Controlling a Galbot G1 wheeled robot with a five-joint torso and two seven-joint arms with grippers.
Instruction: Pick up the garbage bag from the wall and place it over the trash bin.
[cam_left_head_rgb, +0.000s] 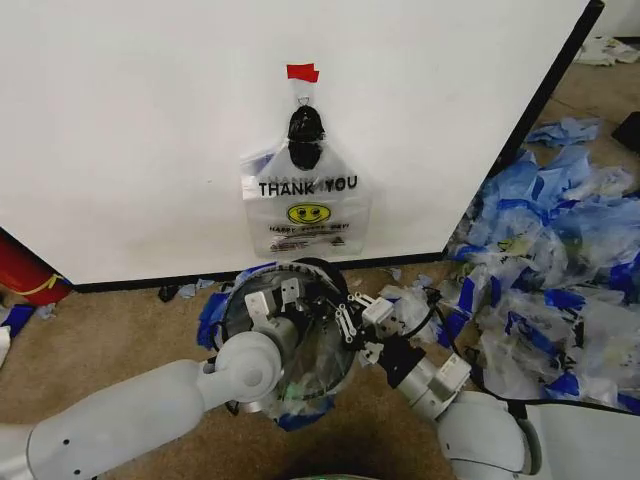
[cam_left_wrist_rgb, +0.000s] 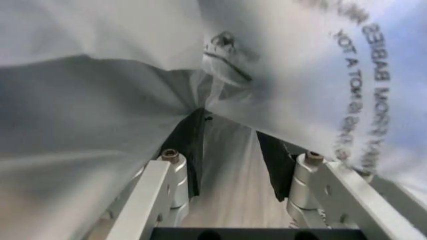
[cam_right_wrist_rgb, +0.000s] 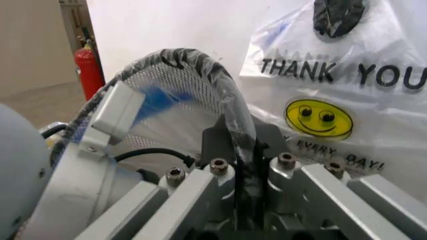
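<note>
1. While another garbage bag with the smiley face and "THANK YOU" print hangs flat on the wall from a black hook under a piece of red tape, the pick-up step reads as already done.
2. Directly below it, close to the wall's base strip, the trash bin stands with a clear plastic film already wrapped over its rim and mesh, blue plastic trailing at its sides.
3. Right gripper: jaws closed on the bin's film-covered rim, which runs between the fingers.
4. Left gripper: reaches into the bin's mouth; jaws stand apart, with clear film passing between them. Whether anything is pinched cannot be told.
5. Judgement: the film on the bin is the garbage bag being fitted; the printed bag on the hook is a spare.
6. Hard to make out: the bin's interior, masked by the left wrist; the film's printed text, mirrored and partly cut off.
7. Periphery: heap of blue-and-clear bags on the right; red cylinder on the left.
</note>
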